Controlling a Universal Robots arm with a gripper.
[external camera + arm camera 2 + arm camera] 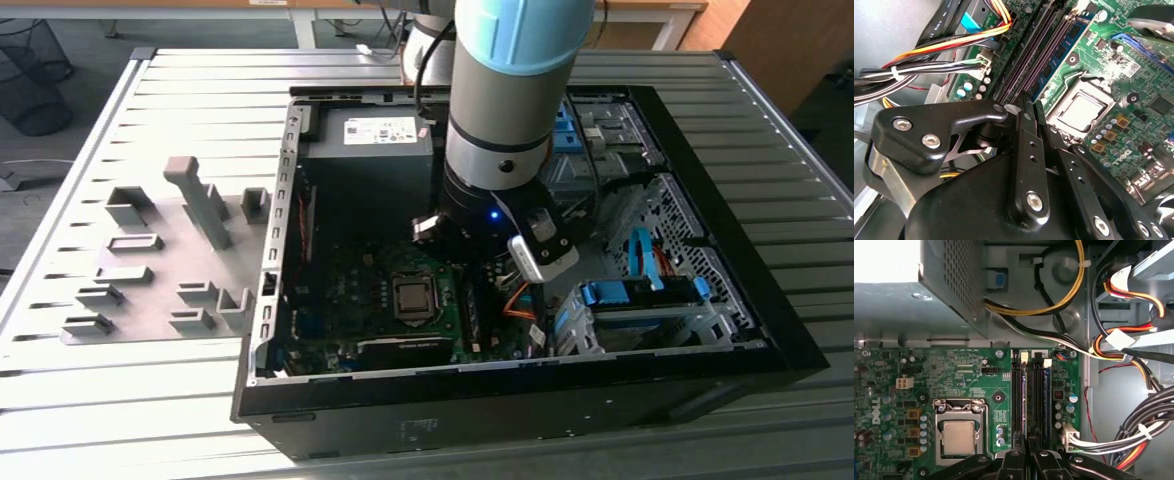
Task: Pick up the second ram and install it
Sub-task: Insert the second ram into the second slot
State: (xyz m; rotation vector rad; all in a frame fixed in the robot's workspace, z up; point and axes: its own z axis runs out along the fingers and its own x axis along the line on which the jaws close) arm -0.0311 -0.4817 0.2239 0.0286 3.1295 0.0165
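The gripper (1027, 452) is hanging right over the RAM slots (1030, 400), fingers (1026, 150) pressed together. The ram (1064, 47) is looking seated in its slot already. I'd be pushing straight down, evenly, until both latches click.

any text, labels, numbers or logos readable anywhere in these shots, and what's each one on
No text reads reliably enough to quote.
White label on the grey metal power supply box, exterior view: the print is too small to read.
White lettering across the green motherboard, first wrist view: too small to read.
White logo at that board's edge: printed sideways and partly cut off, so not quoted.
Lettering on the same board in the second wrist view: blurred.
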